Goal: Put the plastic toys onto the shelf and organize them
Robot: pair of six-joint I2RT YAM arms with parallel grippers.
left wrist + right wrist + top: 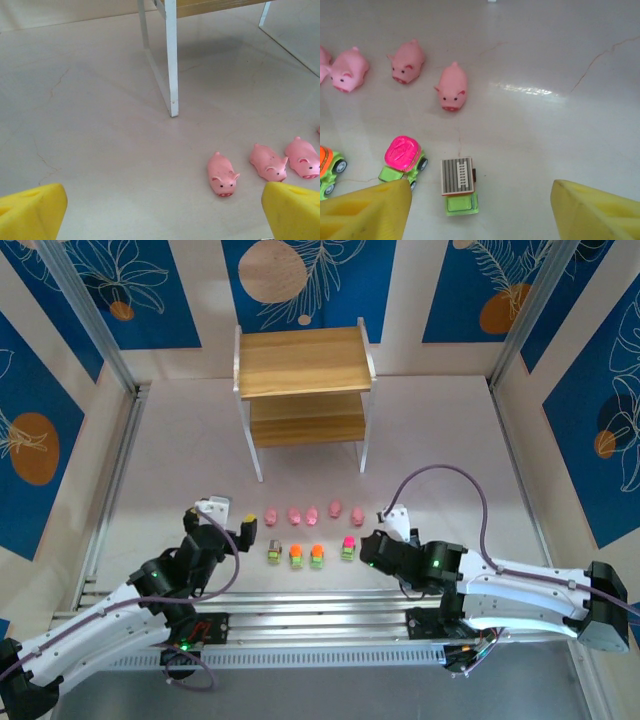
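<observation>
The right gripper point(480, 200) — pads apart, holding nothing — hovers well above the grey-topped green truck point(458, 180), whose long axis points straight ahead.

The shelf point(303, 362) is of light wood with visible grain, rather matt; its thin legs point(171, 60) are smooth and white. The desk point(530, 90) under it is pale and glossy, with fine hairline cracks. In front of the shelf, the pigs point(452, 87) look like smooth pink plastic, and the grey-topped toy point(458, 182) has a shinier green base. The right hand point(480, 197) has yellow, matt, foam-like pads point(600, 212).
</observation>
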